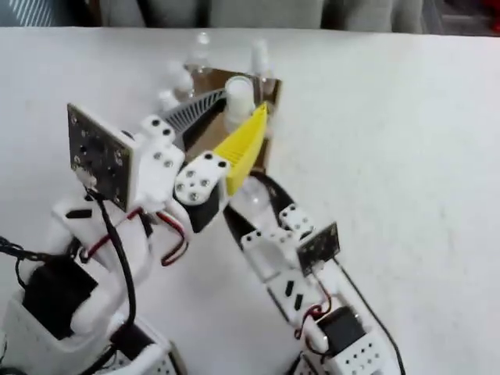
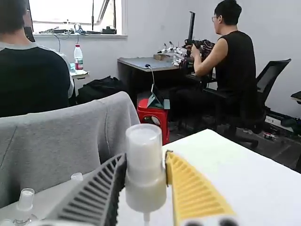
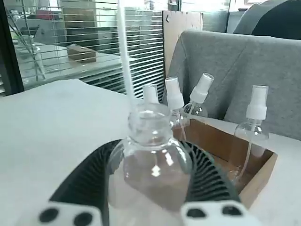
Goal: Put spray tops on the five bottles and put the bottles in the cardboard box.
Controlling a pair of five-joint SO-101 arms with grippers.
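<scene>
White table (image 1: 406, 117) carries both arms side by side. The cardboard box (image 3: 256, 176) sits toward the table's far edge, open side up, just beyond the grippers.

L gripper (image 1: 241, 105), one grey jaw & one yellow, is clamped on a white spray top (image 2: 143, 165). The top is upright and raised off the table, w/ the jaws pressing on it from both sides.

R gripper (image 3: 150, 155), w/ black ribbed jaws, is closed round a clear bottle (image 3: 149, 162). This bottle has no top, stands neck up and is near the box's wall.

Four capped bottles (image 3: 257, 127) stand behind it. The one off to the side is inside the box. The other three have their bases hidden by the held bottle, so can't tell if they're in or out.

A thin white dip tube (image 3: 123, 52) comes down from above, lower end at the open bottle's mouth. Can't tell if it's inside the neck.
</scene>
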